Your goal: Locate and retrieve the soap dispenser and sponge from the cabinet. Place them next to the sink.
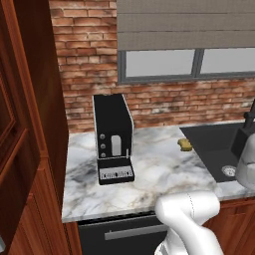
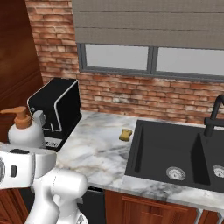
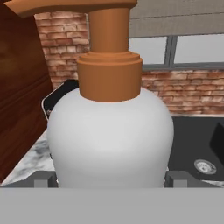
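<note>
A marble desk [image 2: 98,151] runs under a red brick wall [image 2: 131,94] and a shaded window [image 2: 153,59]. Nearest, the tool [image 3: 111,180] pinches the soap dispenser [image 3: 110,131] — its grey fingers [image 3: 43,179] press the pale rounded body from either side, low down, with the tan-orange pump top upright above. In the right base view the bottle sits lifted at the arm's end, off the desk, in front of the black coffee machine [image 2: 54,109]. The reddish-brown cabinet [image 1: 30,129] stands tall at the desk's left end, just beside that machine. Further along, the sponge [image 2: 126,134] lies flat on the marble — a small yellow piece just beside the left rim of the sink [image 2: 175,151]. The black basin shows its round metal drain [image 2: 173,173], and the black faucet [image 2: 214,116] rises at its far right against the brick.
</note>
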Available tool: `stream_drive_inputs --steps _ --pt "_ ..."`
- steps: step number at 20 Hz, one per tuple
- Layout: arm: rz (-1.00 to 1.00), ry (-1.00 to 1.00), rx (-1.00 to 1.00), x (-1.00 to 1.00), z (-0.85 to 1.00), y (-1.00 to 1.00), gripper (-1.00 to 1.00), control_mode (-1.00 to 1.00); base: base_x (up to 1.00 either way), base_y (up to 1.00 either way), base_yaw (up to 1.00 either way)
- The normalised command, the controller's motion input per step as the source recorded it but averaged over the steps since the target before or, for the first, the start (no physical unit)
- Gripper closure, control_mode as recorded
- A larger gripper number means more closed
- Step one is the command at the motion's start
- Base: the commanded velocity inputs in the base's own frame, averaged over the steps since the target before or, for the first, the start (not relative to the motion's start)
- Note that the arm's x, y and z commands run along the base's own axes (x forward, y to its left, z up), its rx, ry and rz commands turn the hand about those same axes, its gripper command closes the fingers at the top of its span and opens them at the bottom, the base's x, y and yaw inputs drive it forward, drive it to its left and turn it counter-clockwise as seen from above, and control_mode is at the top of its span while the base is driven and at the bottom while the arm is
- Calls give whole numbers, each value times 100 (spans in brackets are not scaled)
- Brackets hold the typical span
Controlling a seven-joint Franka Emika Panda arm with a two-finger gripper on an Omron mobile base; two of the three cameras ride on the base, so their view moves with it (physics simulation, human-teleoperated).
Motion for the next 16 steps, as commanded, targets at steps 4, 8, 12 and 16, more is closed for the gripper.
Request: stream_drive_inputs --steps 4,8,12,16 --pt "0 0 0 40 -26 -20 100 -100 0 0 0" --pt "0 0 0 28 -24 -8 100 -100 0 0 0" --pt "0 0 0 24 -22 0 100 -100 0 0 0" --pt "0 -3 0 30 -20 0 100 -100 0 0 0"
